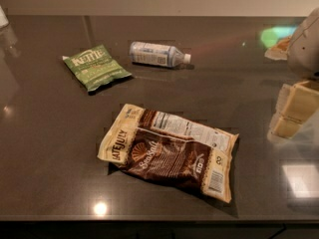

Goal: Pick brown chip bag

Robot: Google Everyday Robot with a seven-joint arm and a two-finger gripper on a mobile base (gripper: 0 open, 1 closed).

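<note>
The gripper, well right of the brown chip bag, is cut off by the right edge. The bag's nutrition label is too small to read, as is the print on the water bottle beyond it.
</note>
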